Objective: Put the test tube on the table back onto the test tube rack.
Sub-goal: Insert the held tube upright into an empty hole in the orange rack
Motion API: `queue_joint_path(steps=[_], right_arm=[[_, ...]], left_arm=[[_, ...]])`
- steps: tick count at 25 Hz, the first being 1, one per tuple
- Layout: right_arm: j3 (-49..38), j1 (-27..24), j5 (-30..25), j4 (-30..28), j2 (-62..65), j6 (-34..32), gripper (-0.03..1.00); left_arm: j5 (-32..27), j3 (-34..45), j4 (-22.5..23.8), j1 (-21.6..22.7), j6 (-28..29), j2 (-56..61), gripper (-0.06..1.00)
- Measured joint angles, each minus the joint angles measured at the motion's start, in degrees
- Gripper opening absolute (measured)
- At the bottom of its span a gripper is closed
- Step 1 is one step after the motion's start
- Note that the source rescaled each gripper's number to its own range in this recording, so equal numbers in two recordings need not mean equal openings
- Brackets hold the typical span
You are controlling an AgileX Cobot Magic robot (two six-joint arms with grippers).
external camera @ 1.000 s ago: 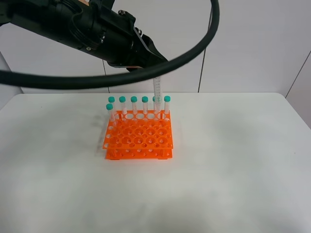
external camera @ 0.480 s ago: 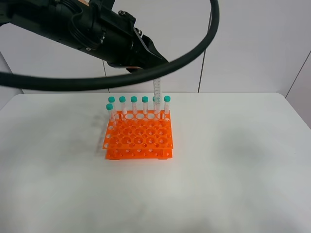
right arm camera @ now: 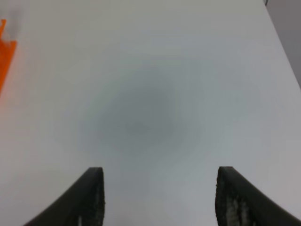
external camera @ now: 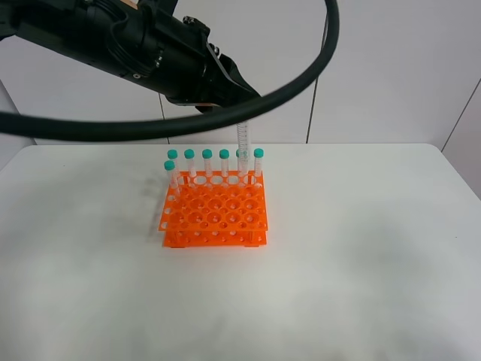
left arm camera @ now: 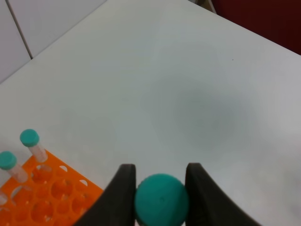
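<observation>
My left gripper [left arm camera: 161, 181] is shut on the teal cap of the test tube [left arm camera: 162, 199]. In the exterior high view the clear test tube [external camera: 242, 139] hangs upright from the left gripper [external camera: 239, 113], its tip above the back row of the orange test tube rack [external camera: 216, 214]. The rack stands on the white table [external camera: 361, 241] and holds several teal-capped tubes [external camera: 207, 159] along its back row and left side. Two of them [left arm camera: 29, 139] show in the left wrist view beside the rack [left arm camera: 51, 193]. My right gripper [right arm camera: 157, 188] is open and empty over bare table.
A thick black cable [external camera: 316, 60] loops from the left arm [external camera: 113, 37] across the upper part of the exterior view. A sliver of the orange rack [right arm camera: 5, 56] shows at the edge of the right wrist view. White wall panels stand behind the table.
</observation>
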State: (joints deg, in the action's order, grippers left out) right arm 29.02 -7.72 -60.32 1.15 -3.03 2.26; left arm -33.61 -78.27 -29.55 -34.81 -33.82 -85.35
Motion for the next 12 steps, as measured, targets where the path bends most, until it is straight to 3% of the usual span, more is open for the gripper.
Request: queue_joint_path(steps=[12], right_arm=[[-0.4,1.9,1.1,0.0,3.3,0.0,0.76]], left_arm=[[-1.1,0.0,0.0,0.0,0.0,0.0,0.00]])
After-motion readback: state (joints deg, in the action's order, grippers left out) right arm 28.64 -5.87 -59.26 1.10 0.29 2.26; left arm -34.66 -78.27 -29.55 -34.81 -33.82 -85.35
